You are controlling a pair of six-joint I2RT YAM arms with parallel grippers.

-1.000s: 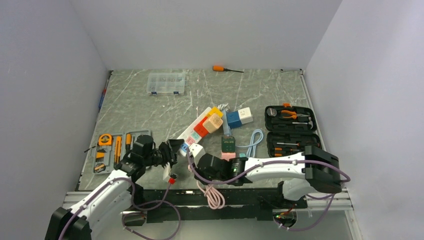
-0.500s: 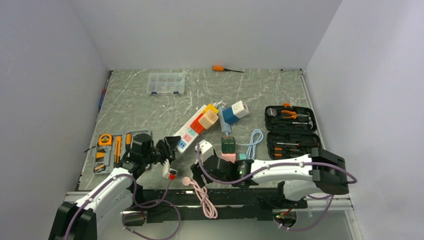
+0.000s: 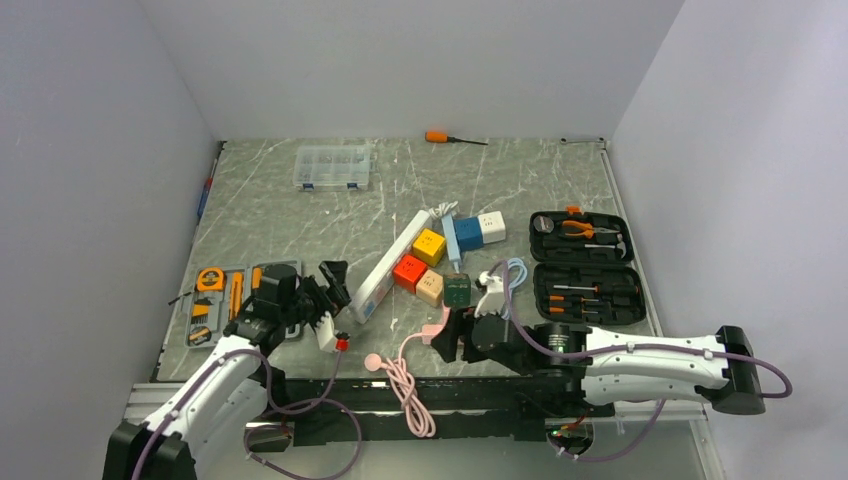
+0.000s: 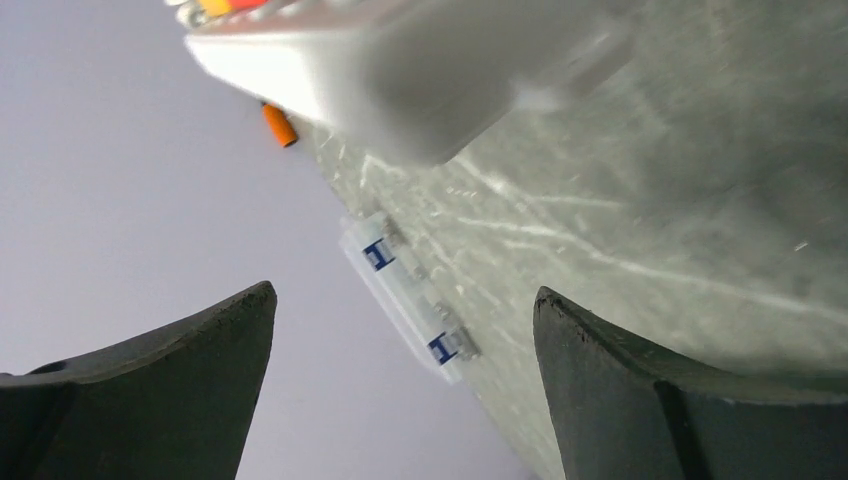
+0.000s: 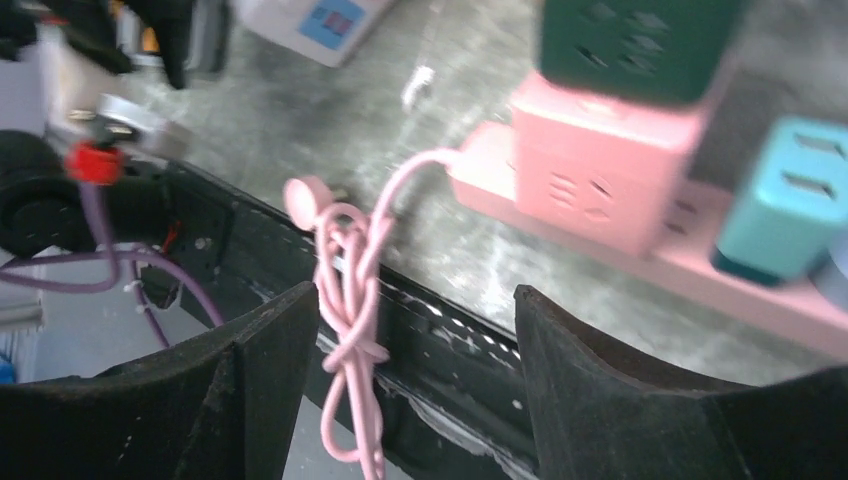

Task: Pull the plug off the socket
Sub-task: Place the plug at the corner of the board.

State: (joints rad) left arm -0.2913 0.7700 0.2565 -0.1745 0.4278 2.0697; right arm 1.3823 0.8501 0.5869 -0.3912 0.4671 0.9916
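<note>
1. the round pink plug [image 3: 373, 362] lies flat on the grey marbled surface [image 3: 300, 220], close to its near edge and between the two arms. it is out of any socket and nothing holds it.
2. its pink cord [image 5: 350, 290] is tied in a loose knot just behind the plug and drops over the near edge across the black rail. its other end runs to a pink power strip [image 5: 700, 275].
3. the long white power strip [image 3: 385, 262] lies on a diagonal further back, well apart from the plug. yellow, red and beige cube adapters sit beside it.
4. the left fingers [image 4: 150, 380] are spread wide with nothing between them. from the left wrist they point at the near end of the white strip, which is a little beyond their tips and not touched.
5. the right fingers [image 5: 620, 380] are also spread apart and empty. they hang over the near edge of the surface, with the knotted cord showing in the gap between them.
6. on the pink strip stand a pink cube adapter [image 5: 590, 170], with a dark green cube adapter [image 5: 640, 45] on top of it, and a teal cube adapter [image 5: 790, 200] at one side.
</note>
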